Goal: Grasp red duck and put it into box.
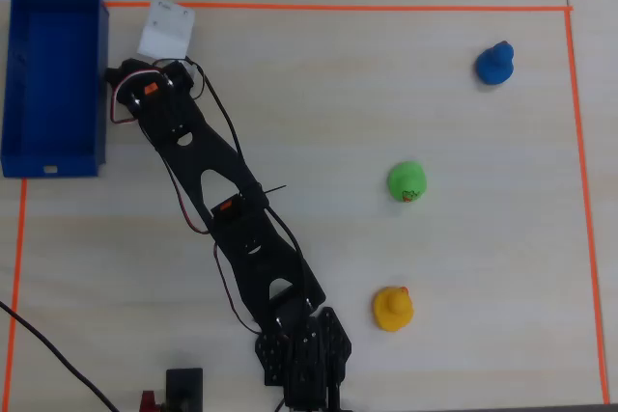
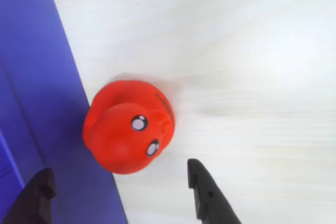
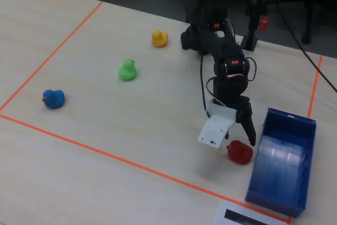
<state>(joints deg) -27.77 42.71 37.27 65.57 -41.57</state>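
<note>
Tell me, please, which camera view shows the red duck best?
The wrist view: the red duck fills the middle, eyes visible, beside the blue box. The fixed view shows it small beside the box; the overhead view hides it under the arm.

duck [image 2: 128, 127] against box [image 2: 31, 77], outside it

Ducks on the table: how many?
4. Blue duck far left in the fixed view, green duck mid-table, yellow duck beyond it, red duck beside the box, under the end effector.
</note>
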